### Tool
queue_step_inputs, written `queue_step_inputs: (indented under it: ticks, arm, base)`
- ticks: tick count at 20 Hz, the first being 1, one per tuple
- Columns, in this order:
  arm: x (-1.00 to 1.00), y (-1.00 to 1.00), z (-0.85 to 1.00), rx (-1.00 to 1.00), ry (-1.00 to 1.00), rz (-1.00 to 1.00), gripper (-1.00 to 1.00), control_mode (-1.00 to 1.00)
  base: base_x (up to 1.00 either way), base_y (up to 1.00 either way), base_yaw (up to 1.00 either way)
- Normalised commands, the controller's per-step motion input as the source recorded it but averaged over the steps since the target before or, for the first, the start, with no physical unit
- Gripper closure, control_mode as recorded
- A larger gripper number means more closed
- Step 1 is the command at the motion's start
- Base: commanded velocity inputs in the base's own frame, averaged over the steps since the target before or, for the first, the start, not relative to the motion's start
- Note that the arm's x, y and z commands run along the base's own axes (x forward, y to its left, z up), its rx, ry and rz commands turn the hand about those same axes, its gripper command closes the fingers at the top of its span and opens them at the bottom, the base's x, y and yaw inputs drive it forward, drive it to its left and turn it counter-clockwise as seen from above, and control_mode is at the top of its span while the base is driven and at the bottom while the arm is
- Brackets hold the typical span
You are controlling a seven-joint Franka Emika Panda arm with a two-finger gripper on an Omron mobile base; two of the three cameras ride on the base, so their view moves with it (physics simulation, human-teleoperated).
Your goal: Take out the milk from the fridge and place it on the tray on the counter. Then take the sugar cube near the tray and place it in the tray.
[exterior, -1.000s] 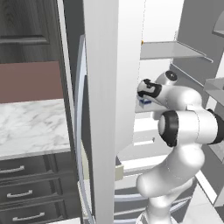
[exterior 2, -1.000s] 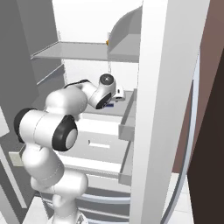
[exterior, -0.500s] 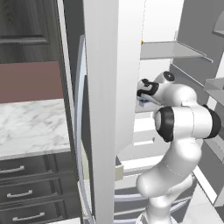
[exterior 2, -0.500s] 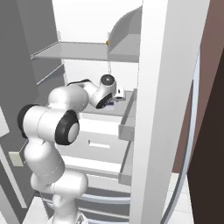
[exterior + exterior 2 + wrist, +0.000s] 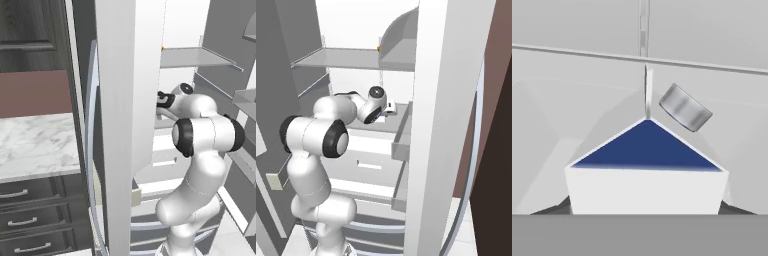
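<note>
- My arm reaches into the open fridge [image 5: 117,100], hand over a pale inner drawer [image 5: 403,132] beneath the shelf [image 5: 346,59].
- Milk [image 5: 646,170] fills the hand view close up: white carton, dark blue gable panel, grey round cap [image 5: 685,107] on the roof slope.
- Gripper [image 5: 646,212] straddles the carton; dark fingertips [image 5: 557,208] peek out at both lower corners. Whether they pinch it, I cannot tell.
- Counter [image 5: 35,142] lies left of the fridge, dark drawers [image 5: 30,215] below.
</note>
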Motion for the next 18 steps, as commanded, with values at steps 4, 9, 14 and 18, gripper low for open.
queue_step_inputs:
  ticks: [4,9,14,18]
  arm:
    - [0.07,0.07,-0.04,0.0,0.0,0.0,1.0,-1.0]
    - [-0.58,0.0,0.14,0.0,-0.02,-0.03,1.0,-1.0]
    - [-1.0,0.0,0.52,0.0,-0.02,-0.05,1.0,-1.0]
    - [-0.79,0.02,0.74,-0.01,0.0,-0.03,1.0,-1.0]
  base:
    - [0.0,0.0,0.0]
    - [0.0,0.0,0.0]
    - [0.0,0.0,0.0]
    - [0.0,0.0,0.0]
